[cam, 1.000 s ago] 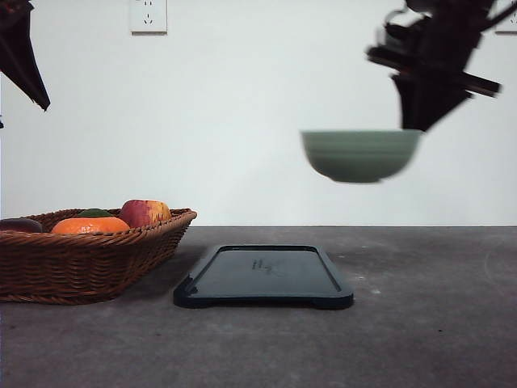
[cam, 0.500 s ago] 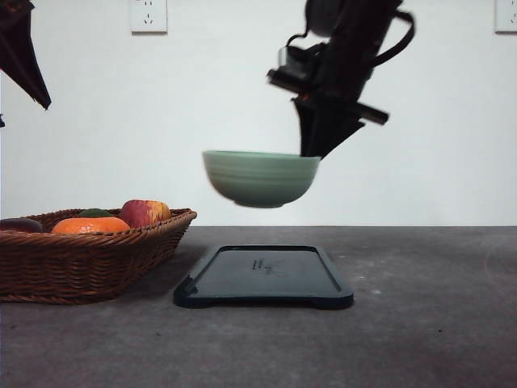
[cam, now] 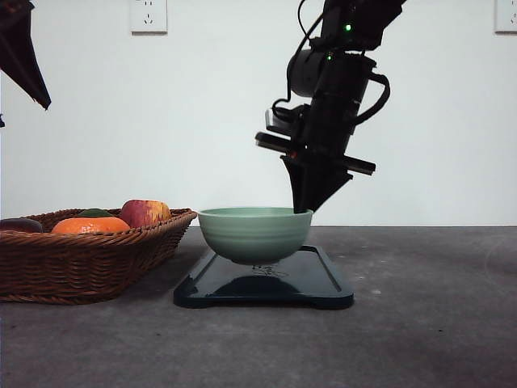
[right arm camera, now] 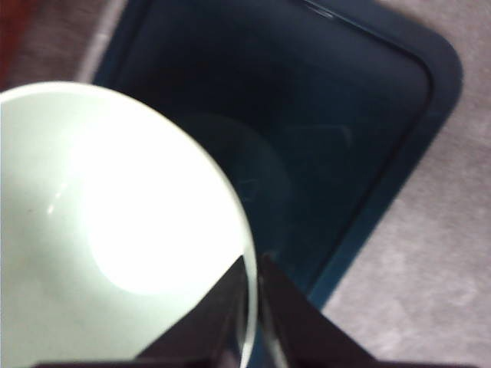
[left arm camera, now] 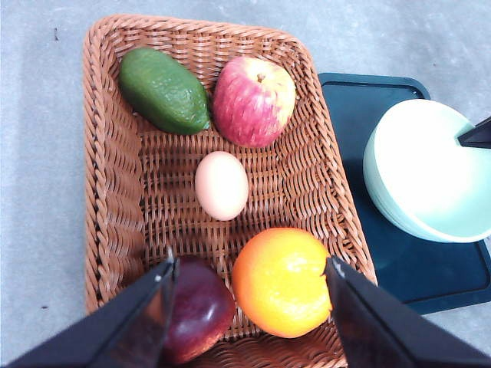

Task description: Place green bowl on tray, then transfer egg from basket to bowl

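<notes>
The green bowl (cam: 254, 233) hangs level with its base a little above the dark tray (cam: 323, 284), not touching it. My right gripper (cam: 302, 207) reaches down from above and is shut on the bowl's right rim. In the right wrist view, its fingers (right arm camera: 270, 307) pinch the rim of the bowl (right arm camera: 115, 230) over the tray (right arm camera: 345, 115). The pale brown egg (left arm camera: 222, 185) lies in the middle of the wicker basket (left arm camera: 100, 153). My left gripper (left arm camera: 251, 263) hovers open high above the basket, holding nothing.
The basket (cam: 89, 259) at the left also holds a red-yellow apple (left arm camera: 254, 100), a green avocado (left arm camera: 164, 90), an orange fruit (left arm camera: 281, 281) and a dark red fruit (left arm camera: 199, 310). Bare grey table (cam: 428, 323) lies to the right of the tray.
My right gripper has carried the bowl leftward and down, from high at the right to just above the tray. The left arm has stayed still.
</notes>
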{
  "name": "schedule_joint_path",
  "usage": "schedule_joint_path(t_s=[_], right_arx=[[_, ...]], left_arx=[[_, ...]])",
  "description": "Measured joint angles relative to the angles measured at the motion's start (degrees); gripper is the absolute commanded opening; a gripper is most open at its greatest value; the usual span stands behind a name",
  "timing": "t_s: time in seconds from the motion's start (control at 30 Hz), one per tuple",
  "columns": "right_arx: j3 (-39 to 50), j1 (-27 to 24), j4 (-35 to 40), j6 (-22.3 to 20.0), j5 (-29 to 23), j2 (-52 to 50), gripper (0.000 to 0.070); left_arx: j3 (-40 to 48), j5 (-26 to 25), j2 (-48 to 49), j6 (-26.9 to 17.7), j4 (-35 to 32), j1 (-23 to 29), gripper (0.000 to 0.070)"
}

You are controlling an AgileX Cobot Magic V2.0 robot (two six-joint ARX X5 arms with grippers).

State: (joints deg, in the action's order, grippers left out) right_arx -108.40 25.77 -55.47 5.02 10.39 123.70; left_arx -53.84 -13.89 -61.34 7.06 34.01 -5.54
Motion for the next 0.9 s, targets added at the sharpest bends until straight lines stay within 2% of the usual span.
schedule_joint_path(t_s=[0.03,0.13,0.2,0.5,0.67,0.77,0.9], right_arx=[[0.00,-0.04,0.00,0.00,-0.67,0.11,0.0023],[0.00,-0.06,0.05,-0.02,-1.42,0.11,0.0167],[0.00,-0.04,-0.02,0.00,-1.40,0.11,0.0213],[-4.28,-0.04,-3.98,0.33,-1.42,0.01,0.0215],[-5.01,0.15,-4.12,0.31,-1.79,-4.58,0.0214],[-3.54,0.37,-0.17,0.32,-2.79,-9.07,0.0214],[3.30,0.44,7.33,0.31,-2.04,-15.09,0.0214]], left_arx=[[0.00,0.00,0.00,-0.01,0.01,0.00,0.0390],[0.00,0.00,0.00,0.00,-0.01,0.00,0.0390],[0.00,0.00,0.00,-0.01,-0.01,0.00,0.0390],[0.00,0.00,-0.15,-0.01,-0.01,0.00,0.0390],[0.00,0.00,-0.15,0.01,0.01,0.00,0.0390],[0.00,0.00,-0.15,-0.01,0.01,0.00,0.0390],[0.00,0.01,-0.20,0.00,0.03,0.00,0.0390]])
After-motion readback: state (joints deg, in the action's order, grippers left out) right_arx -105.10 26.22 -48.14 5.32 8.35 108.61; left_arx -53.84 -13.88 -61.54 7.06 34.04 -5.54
